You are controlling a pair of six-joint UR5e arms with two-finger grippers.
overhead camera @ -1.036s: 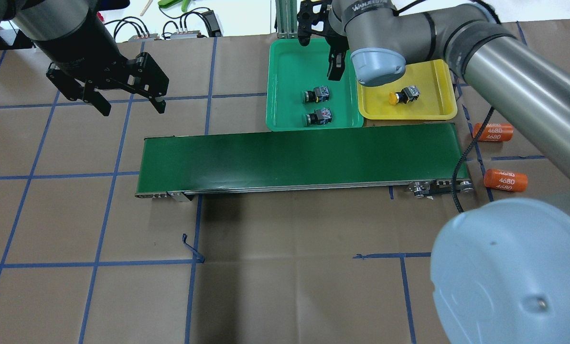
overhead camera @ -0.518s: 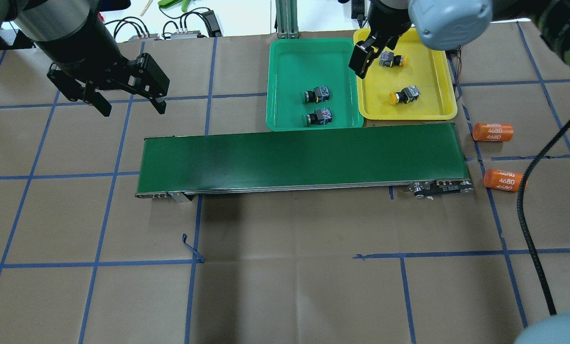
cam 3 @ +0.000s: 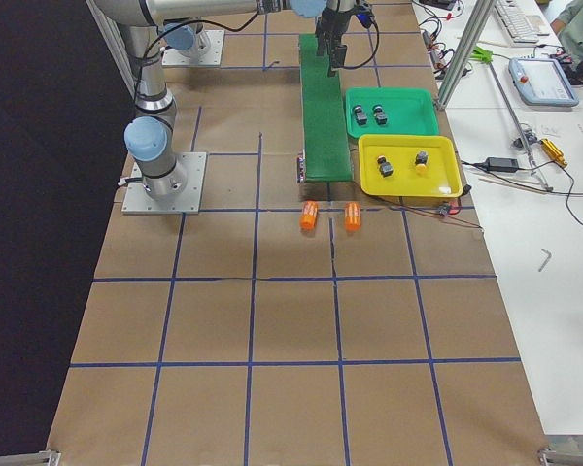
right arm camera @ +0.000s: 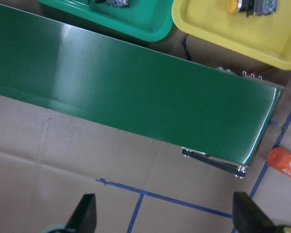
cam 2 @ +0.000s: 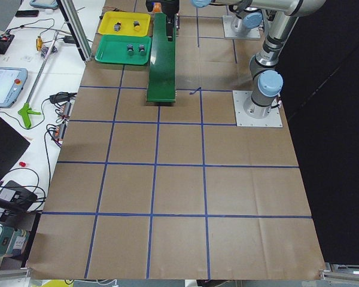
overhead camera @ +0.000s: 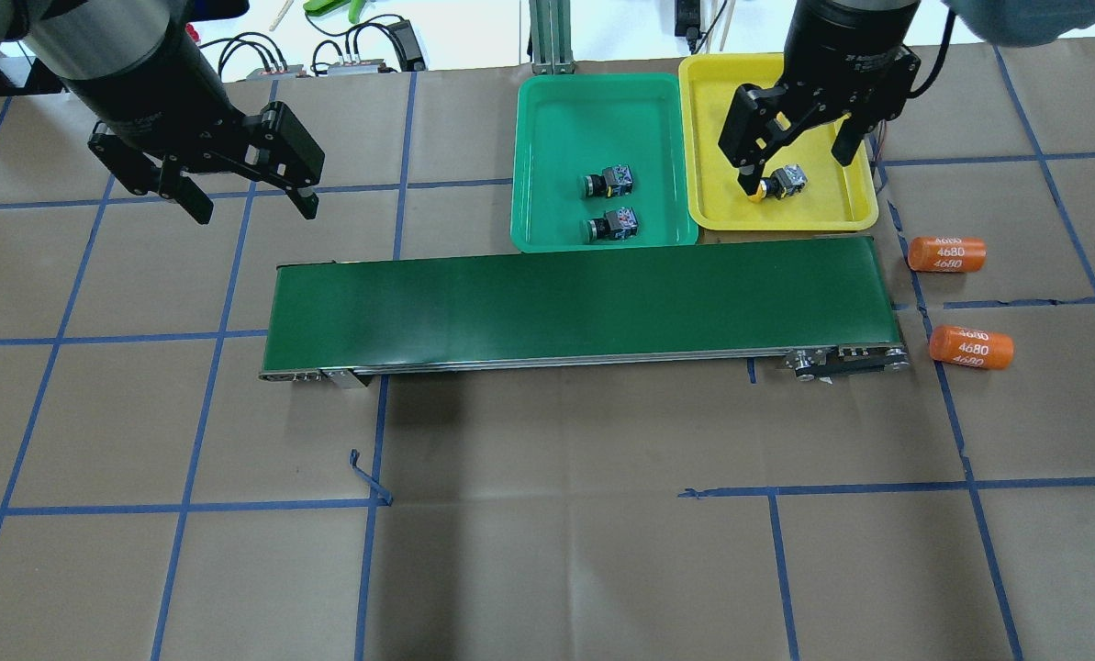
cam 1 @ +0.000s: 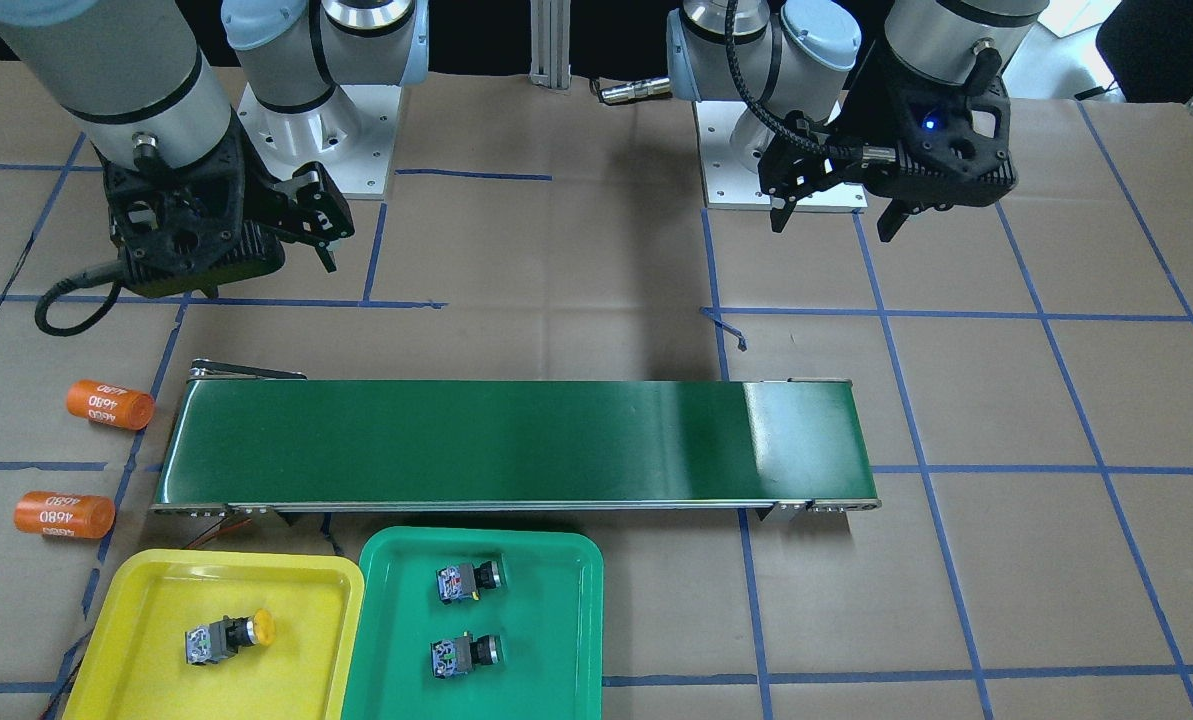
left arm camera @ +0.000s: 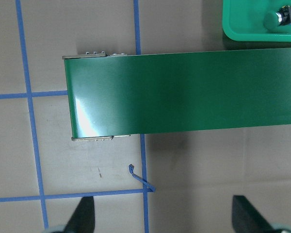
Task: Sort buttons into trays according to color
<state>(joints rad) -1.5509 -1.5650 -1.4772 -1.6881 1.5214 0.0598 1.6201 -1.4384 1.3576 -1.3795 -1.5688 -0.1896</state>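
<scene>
Buttons [overhead camera: 609,181]: two green ones lie on their sides in the green tray [overhead camera: 556,119], one at 6 o'clock of the other. One yellow [overhead camera: 779,182] lies in the yellow tray [overhead camera: 841,207]. A second [cam 3: 420,157] shows there in the right side view, hidden overhead by the arm. Trays touch on the surface, green at 9 o'clock of yellow, right by the belt [overhead camera: 565,303], so drops are short. Right gripper [overhead camera: 799,172] hangs over the belt's right part, jaws apart, empty. Left gripper [overhead camera: 255,211] hovers at the belt's 10 o'clock, jaws apart, idle. Sort looks complete.
</scene>
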